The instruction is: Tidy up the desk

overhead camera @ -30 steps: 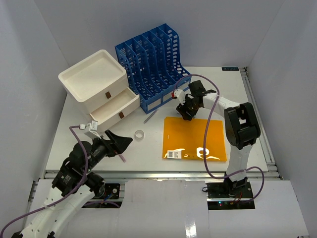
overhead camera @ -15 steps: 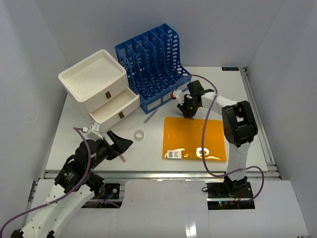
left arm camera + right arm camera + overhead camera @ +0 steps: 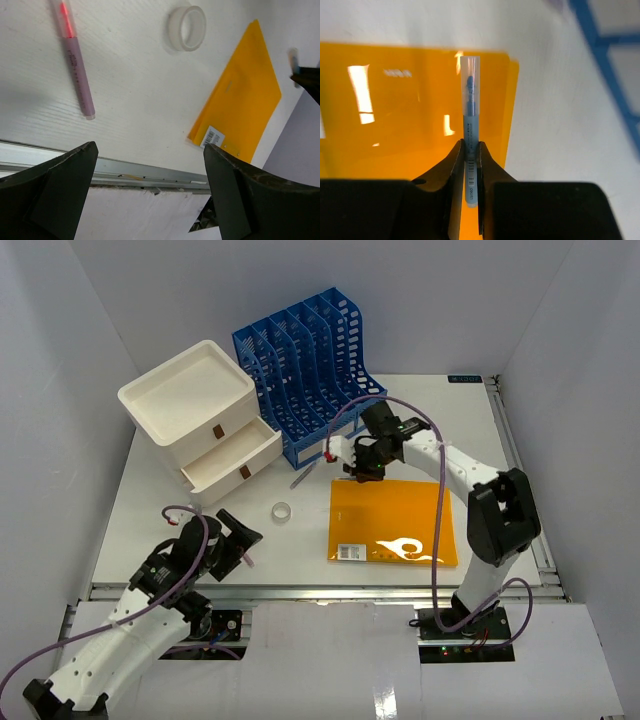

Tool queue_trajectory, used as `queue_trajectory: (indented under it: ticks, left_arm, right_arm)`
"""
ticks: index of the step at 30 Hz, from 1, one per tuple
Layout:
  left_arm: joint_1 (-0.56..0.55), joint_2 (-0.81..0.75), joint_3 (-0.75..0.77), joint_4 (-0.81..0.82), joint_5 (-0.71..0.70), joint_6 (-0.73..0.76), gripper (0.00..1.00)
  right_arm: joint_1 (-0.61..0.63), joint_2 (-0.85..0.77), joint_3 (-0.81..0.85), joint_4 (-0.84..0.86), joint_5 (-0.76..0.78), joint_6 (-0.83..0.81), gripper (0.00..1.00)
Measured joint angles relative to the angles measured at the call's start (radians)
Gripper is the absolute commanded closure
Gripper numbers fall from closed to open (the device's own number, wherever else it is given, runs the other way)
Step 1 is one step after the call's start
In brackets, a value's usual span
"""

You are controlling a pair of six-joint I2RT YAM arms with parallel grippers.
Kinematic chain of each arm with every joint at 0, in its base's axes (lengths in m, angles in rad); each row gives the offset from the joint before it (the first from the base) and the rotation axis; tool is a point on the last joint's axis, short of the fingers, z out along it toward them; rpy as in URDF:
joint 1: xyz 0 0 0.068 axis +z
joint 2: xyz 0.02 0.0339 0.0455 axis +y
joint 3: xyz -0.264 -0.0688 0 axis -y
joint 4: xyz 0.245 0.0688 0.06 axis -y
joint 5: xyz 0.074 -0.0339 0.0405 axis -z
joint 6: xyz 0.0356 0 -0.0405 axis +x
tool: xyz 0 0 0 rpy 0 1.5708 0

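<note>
The desk is a white-grey tabletop with metal rails. My right gripper is shut on a blue pen, which points forward between the fingers. It hangs over the far left corner of an orange folder. My left gripper stands open near the desk's front edge with nothing between its fingers. A pink highlighter lies ahead of it in the left wrist view, and a roll of clear tape further on. The orange folder shows there at the right.
A white drawer box with its lower drawer pulled out stands at the back left. A blue file rack is beside it. A grey pen lies in front of the rack. The tape roll sits mid-desk.
My right gripper has shut on the blue pen at the folder's far edge and shifted a little left with it. My left arm has come down lower and turned, still open.
</note>
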Motion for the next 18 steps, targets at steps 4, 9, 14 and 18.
queue_trajectory:
  ticks: [4,9,14,18]
  left_arm:
    - [0.0,0.091,-0.01,-0.01,-0.007,-0.051,0.02]
    - [0.0,0.163,-0.015,-0.019,-0.012,-0.099,0.03]
    - [0.0,0.157,-0.025,-0.021,-0.039,-0.118,0.03]
    - [0.0,0.162,-0.027,-0.023,-0.064,-0.126,0.03]
  right_arm:
    - [0.219,-0.058,0.13,-0.044,0.026,-0.106,0.92]
    - [0.372,0.014,0.424,-0.061,0.06,-0.214,0.92]
    - [0.438,0.135,0.643,0.025,0.118,-0.261,0.92]
    - [0.476,0.232,0.704,0.127,0.157,-0.276,0.92]
